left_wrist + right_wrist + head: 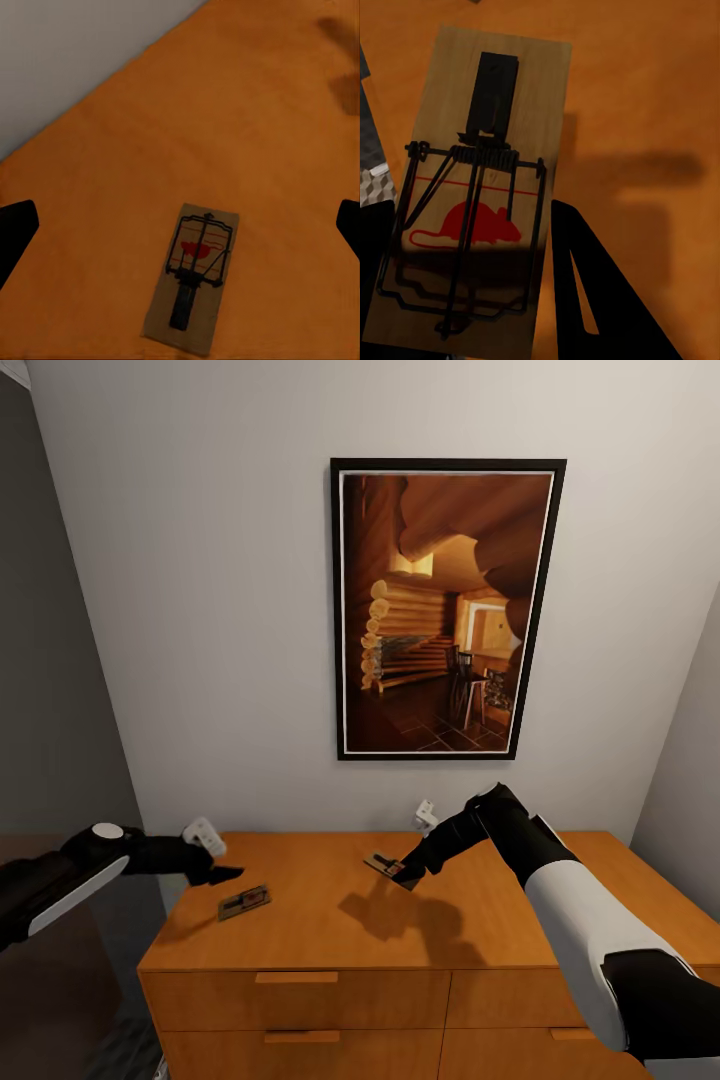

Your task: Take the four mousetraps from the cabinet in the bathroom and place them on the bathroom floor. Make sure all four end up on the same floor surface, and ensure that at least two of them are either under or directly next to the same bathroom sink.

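The orange-brown cabinet [480,925] stands against the white wall. One mousetrap [245,903] lies flat on its top near the left end, a tan board with dark wire and a red mark [193,274]. My left gripper [222,876] hovers just above and behind it, open, its dark fingertips [16,229] spread wide on either side. A second mousetrap [383,864] is in the air above the middle of the top, and my right gripper [407,874] is shut on it. Up close that mousetrap [472,187] lies between the black fingers [592,292] and casts a shadow on the wood.
A large framed picture [447,610] hangs on the wall above the cabinet. Drawer fronts with wooden bar handles [296,977] face me. A dark grey wall closes the left side, and a pale wall the right.
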Available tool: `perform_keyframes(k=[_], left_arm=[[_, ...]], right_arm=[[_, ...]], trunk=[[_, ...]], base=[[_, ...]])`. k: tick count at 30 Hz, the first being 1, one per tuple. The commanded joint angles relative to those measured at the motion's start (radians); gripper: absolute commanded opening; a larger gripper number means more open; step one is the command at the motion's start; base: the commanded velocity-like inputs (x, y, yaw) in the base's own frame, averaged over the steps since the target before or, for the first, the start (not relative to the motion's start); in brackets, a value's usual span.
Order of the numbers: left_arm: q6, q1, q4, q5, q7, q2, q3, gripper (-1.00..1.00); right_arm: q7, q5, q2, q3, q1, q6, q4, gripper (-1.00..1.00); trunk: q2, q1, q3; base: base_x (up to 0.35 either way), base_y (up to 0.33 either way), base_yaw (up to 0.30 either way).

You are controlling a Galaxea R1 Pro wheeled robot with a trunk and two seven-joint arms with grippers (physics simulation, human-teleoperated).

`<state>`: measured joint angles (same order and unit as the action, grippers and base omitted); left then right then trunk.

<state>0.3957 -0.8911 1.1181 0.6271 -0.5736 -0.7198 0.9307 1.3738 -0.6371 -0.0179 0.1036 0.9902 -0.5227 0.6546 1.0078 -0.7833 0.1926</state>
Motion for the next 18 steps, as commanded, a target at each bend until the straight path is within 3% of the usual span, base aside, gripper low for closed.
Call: perform_keyframes(k=[1,10,18], left_arm=[[0.008,-0.002,-0.002,-0.007,-0.005,-0.001,0.002,1.00],[0.008,-0.002,0.011,-0.145,-0.148,0.017,0.002,1.00],[0.004,-0.002,0.011,-0.207,-0.171,0.043,0.024,1.00]], right_arm=[[0.005,-0.001,-0.001,0.002,0.001,-0.016,0.001,-1.00],[0.012,0.000,-0.008,0.003,0.001,-0.014,0.000,-1.00],[0.012,0.000,-0.008,0.004,0.001,-0.015,-0.004,-1.00]], trunk=[[0.001,0.000,0.002],[0.001,0.000,0.002],[0.001,0.000,0.002]], base=[[0.000,0.000,0.000],[0.000,0.000,0.000],[0.000,0.000,0.000]])
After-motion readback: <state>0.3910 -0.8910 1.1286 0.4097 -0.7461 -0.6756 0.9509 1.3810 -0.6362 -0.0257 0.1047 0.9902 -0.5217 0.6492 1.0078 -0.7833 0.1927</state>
